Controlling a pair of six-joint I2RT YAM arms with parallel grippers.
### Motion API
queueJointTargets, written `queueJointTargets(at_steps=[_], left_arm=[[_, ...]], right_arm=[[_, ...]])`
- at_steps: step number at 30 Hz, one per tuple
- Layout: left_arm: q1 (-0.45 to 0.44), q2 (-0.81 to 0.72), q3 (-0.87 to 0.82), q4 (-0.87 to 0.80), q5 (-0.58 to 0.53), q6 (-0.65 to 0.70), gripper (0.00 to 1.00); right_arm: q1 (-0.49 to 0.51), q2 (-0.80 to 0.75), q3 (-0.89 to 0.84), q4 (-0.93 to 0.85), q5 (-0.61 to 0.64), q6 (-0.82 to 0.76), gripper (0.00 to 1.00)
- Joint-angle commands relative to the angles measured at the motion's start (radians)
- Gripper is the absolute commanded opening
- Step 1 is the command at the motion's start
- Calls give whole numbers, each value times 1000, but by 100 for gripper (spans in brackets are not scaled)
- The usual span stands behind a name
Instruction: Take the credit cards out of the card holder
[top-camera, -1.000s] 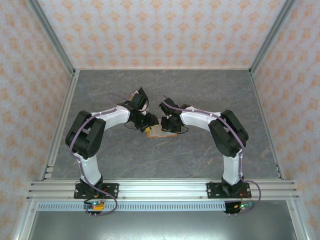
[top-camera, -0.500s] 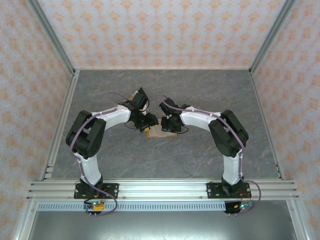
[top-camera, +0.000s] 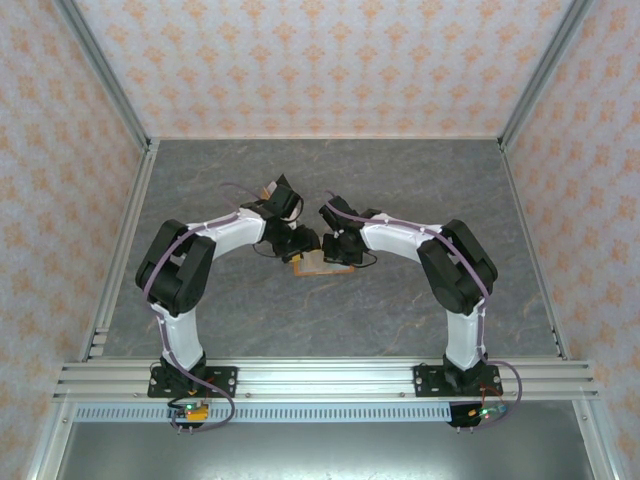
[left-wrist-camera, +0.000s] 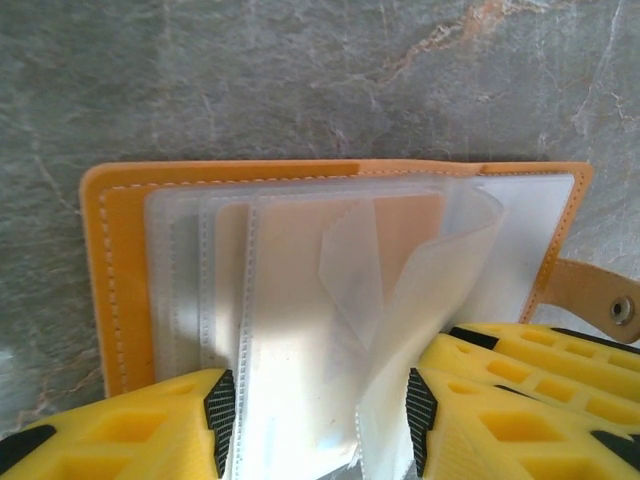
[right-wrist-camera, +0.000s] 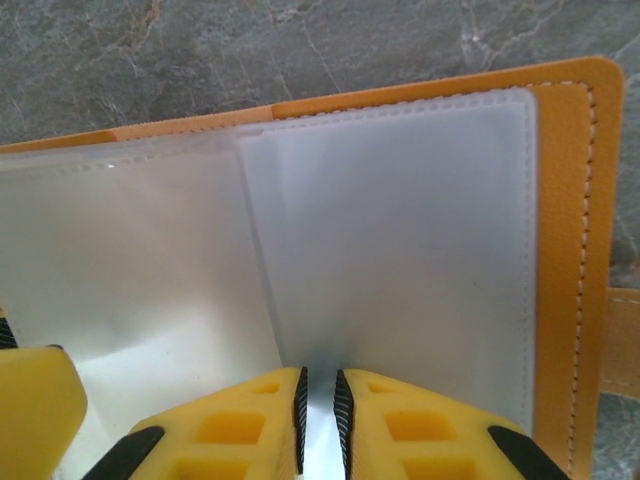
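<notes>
The holder (top-camera: 316, 265) lay open on the worktop (top-camera: 400, 190) about midway between the two arms, and both end effectors met over it, so neither arm had any real reach to make. From the left wrist camera I saw its long axis running straight across the view, orange rim (left-wrist-camera: 110, 280) on the left and the snap strap (left-wrist-camera: 600, 300) off to the right, with the clear sleeves (left-wrist-camera: 300, 270) fanned up towards the lens. The left end effector (left-wrist-camera: 318, 415) stood open, its fingers well apart and straddling those loose sleeves without pinching any of them. The right end effector (right-wrist-camera: 320, 405) was closed to a thin slit on the near edge of one sleeve (right-wrist-camera: 400, 230), which I judged to be a hold that kept that leaf and the holder (right-wrist-camera: 570, 250) steady. I could not pick out a card for certain (a tan patch behind the sleeves might have been the brown card or just the lining). My reading was that the coming move turned on the left side: whatever was to be drawn out lay directly ahead of the open left fingers, between them, and would have to slide along the sleeve's own pocket direction.
</notes>
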Motion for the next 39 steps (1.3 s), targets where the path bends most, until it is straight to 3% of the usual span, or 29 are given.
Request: queueJointTargets(at_steps=[1, 17, 25, 34, 39], left_arm=[[-13, 47, 12, -32, -4, 15, 52], [-11, -50, 9, 51, 91, -22, 40], [-18, -38, -3, 203, 208, -98, 42], [-58, 16, 52, 254, 248, -141, 50], [-67, 56, 76, 233, 232, -136, 52]], right_arm=[[-10, 18, -43, -32, 46, 5, 20], [-11, -72, -56, 3, 14, 9, 21], [-12, -211, -89, 4, 24, 54, 29], [-11, -373, -224, 56, 143, 102, 29], [-11, -402, -243, 93, 141, 70, 28]])
